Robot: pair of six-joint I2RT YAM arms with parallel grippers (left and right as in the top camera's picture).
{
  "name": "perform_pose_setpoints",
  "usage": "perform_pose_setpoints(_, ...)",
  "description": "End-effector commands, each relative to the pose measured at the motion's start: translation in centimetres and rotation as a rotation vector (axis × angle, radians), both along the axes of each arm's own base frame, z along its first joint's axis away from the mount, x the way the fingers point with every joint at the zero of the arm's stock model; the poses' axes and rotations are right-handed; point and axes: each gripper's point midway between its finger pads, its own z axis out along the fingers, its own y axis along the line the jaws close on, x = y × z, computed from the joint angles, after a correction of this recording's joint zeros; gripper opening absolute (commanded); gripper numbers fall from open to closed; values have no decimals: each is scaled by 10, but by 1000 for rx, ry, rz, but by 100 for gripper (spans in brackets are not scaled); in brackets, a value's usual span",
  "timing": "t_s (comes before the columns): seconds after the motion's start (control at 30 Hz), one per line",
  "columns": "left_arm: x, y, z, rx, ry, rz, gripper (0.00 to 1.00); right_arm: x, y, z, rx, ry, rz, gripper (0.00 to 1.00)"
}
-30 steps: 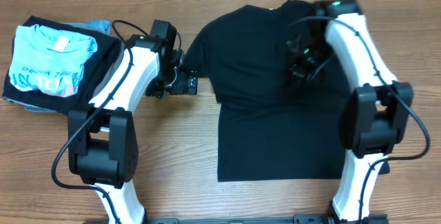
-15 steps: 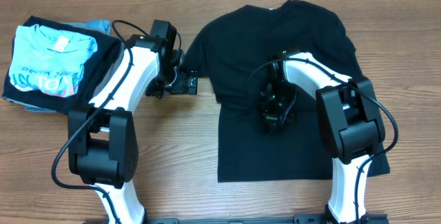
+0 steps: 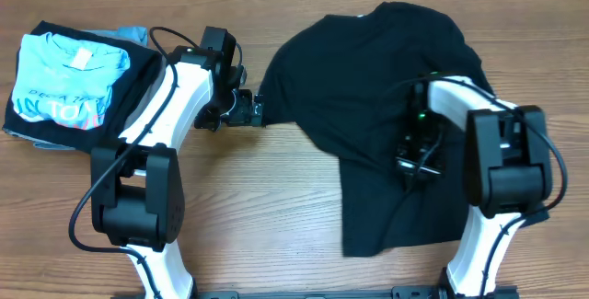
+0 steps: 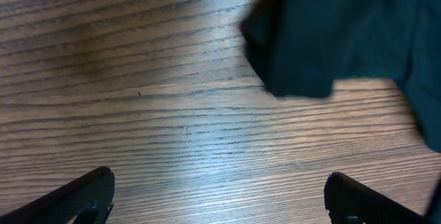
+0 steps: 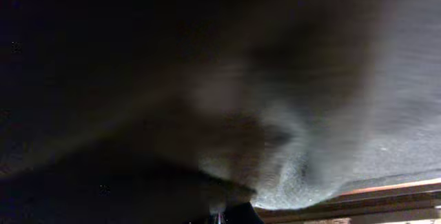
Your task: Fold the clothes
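A black T-shirt (image 3: 368,69) lies skewed on the wooden table, its lower half pulled toward the right. My right gripper (image 3: 414,156) is down on the shirt's right middle. In the right wrist view dark cloth (image 5: 138,58) fills the frame and bunches at the closed fingertips (image 5: 219,214). My left gripper (image 3: 250,110) is open just left of the shirt's left sleeve. In the left wrist view its fingers (image 4: 219,196) straddle bare wood, with the sleeve (image 4: 310,38) ahead of them and apart.
A stack of folded clothes (image 3: 69,83), a light blue printed shirt on top of dark ones, sits at the far left of the table. Bare wood (image 3: 267,207) lies between the two arm bases in front.
My right gripper has moved from the shirt's middle to the right, dragging the shirt's body and hem rightward with it. The left arm has not moved.
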Motion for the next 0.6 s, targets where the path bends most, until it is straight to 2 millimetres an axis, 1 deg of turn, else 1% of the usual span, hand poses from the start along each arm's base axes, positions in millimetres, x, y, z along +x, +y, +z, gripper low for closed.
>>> perform_pose_setpoints(0.0, 0, 1, 4, 6, -14, -22, 100, 13, -73, -28, -213, -69, -12, 4)
perform_pose_setpoints(0.1, 0, 1, 4, 6, -14, -22, 100, 29, -101, -37, -206, -152, -78, 4)
perform_pose_setpoints(0.17, -1, 1, 4, 5, -14, -22, 100, 43, -125, -35, -228, -207, -143, 4)
perform_pose_setpoints(0.2, 0, 1, 4, 6, -14, -22, 100, 51, -138, -31, -248, -233, -172, 4)
perform_pose_setpoints(0.23, 0, 1, 4, 5, -14, -22, 100, 57, -148, -26, -258, -252, -194, 4)
perform_pose_setpoints(0.27, 0, 1, 4, 6, -14, -22, 100, 67, -163, -14, -275, -276, -224, 4)
perform_pose_setpoints(0.3, 0, 1, 4, 6, -14, -22, 100, 79, -176, 1, -288, -309, -238, 4)
perform_pose_setpoints(0.33, 0, 1, 4, 6, -14, -22, 100, 85, -180, 7, -287, -323, -233, 4)
perform_pose_setpoints(0.37, 0, 1, 4, 6, -14, -22, 100, 96, -178, 20, -257, -353, -247, 4)
perform_pose_setpoints(0.4, 0, 1, 4, 6, -14, -22, 100, 106, -173, 27, -213, -381, -256, 9)
perform_pose_setpoints(0.43, 0, 1, 4, 6, -14, -22, 100, 118, -162, 38, -129, -420, -250, 19)
perform_pose_setpoints(0.47, 0, 1, 4, 5, -14, -22, 100, 124, -153, 45, -69, -443, -238, 33)
perform_pose_setpoints(0.5, 0, 1, 4, 6, -14, -22, 100, 129, -144, 54, -18, -460, -224, 42)
perform_pose_setpoints(0.57, -1, 1, 4, 5, -14, -22, 100, 130, -141, 63, 1, -458, -220, 46)
